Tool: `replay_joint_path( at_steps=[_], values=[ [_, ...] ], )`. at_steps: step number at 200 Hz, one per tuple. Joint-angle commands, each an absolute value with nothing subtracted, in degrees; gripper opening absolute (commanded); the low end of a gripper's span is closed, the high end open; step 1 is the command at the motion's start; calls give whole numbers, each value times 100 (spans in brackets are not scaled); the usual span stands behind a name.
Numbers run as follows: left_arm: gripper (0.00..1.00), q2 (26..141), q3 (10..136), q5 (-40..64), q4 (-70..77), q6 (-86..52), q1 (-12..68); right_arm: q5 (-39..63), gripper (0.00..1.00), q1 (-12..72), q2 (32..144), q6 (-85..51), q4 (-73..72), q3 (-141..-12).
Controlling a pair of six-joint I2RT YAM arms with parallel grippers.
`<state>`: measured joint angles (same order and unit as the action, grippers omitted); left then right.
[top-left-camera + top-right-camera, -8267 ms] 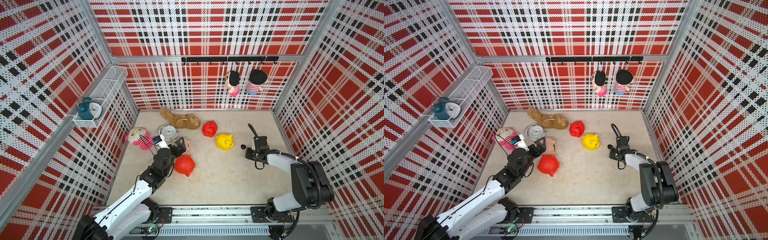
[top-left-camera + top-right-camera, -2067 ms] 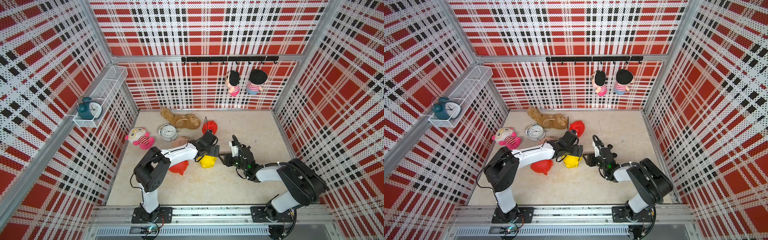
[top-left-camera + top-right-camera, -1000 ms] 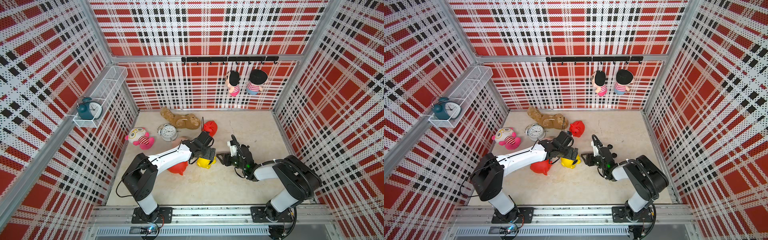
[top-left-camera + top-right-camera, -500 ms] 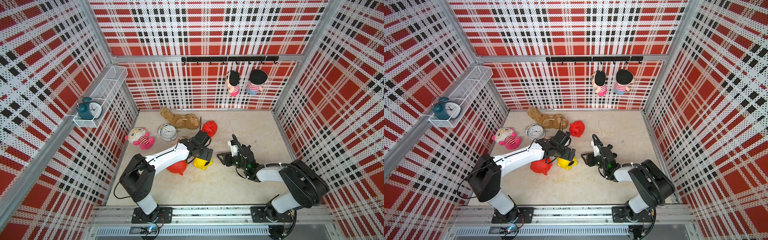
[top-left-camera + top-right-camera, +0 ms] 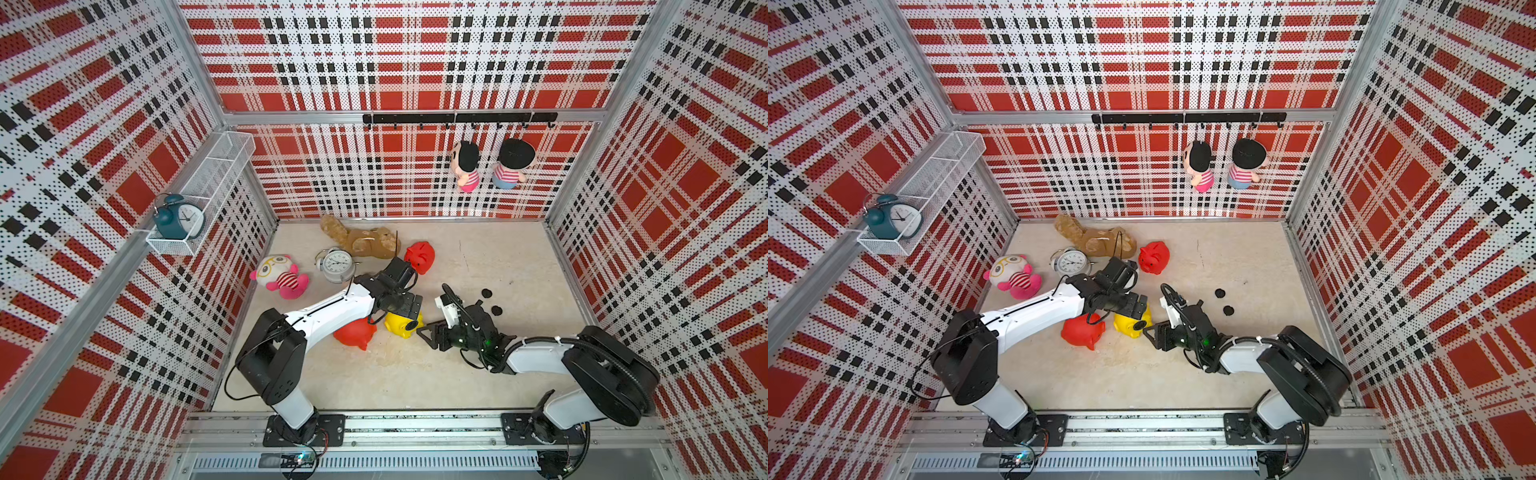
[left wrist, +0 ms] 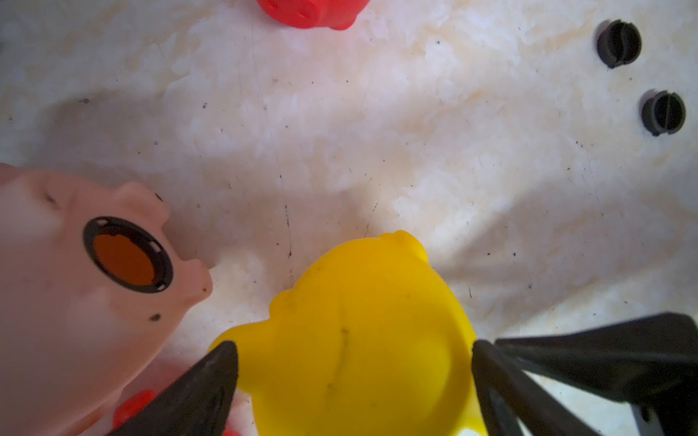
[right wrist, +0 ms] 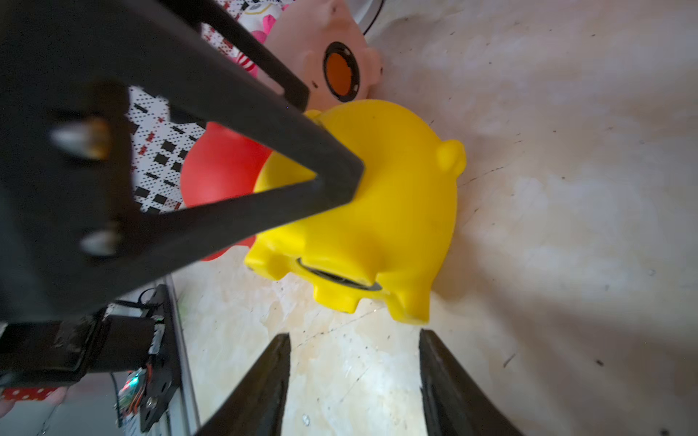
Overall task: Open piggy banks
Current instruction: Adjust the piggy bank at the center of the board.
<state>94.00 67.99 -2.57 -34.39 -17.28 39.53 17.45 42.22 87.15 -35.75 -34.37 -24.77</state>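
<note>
Teal alarm clock [image 5: 179, 216]: stood in the wire shelf [image 5: 220, 166] on the wall, at the left of the frame in both top views.
Goggle-eyed plush [image 5: 279, 276]: lay at the floor's left edge, with the silver alarm clock [image 5: 336, 264] just to its right.
Brown plush [image 5: 361, 240]: lay at the back of the floor, above the silver alarm clock in the frame.
Near red piggy bank [image 5: 355, 332]: sat at frame centre, partly under the left arm [image 5: 332, 309] and just left of the yellow piggy bank [image 5: 395, 324].
Pale pink piggy bank [image 6: 45, 321]: was hidden under the left arm in the top views. The left wrist view showed it beside the yellow piggy bank, its black-ringed belly hole uncovered.
Left gripper [image 6: 351, 349]: jaws were spread wide and clamped on the yellow piggy bank, one finger against each flank.
Yellow piggy bank: was at frame centre, tipped so that its feet and dark belly plug faced the right gripper [image 7: 355, 334].
Far red piggy bank [image 5: 420, 257]: sat above the left gripper in the frame.
Right gripper: jaws were parted with nothing between them, the tips just short of the yellow piggy bank's feet.
Loose parts: one black plug [image 5: 486, 294] and a second black plug [image 5: 496, 310] lay on the floor, right of centre.
Hanging dolls [image 5: 466, 166]: two hung from the hook rail [image 5: 457, 118], upper right of centre.
</note>
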Motion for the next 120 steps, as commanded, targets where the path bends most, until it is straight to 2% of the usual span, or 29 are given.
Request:
replay_joint_path(
  at_steps=[1,47,120],
  values=[
    [98,9209,6960,-108,-3377,-1609,3833,1428,59,4238,9050,-3691,-3759,-2708],
    [98,9213,6979,-9,-3366,-1085,3754,1213,59,4117,9469,-3858,-3997,-2975],
    [98,9150,6979,79,-3410,-506,3455,1370,59,3809,9527,-3629,-3817,-3033]
  ],
)
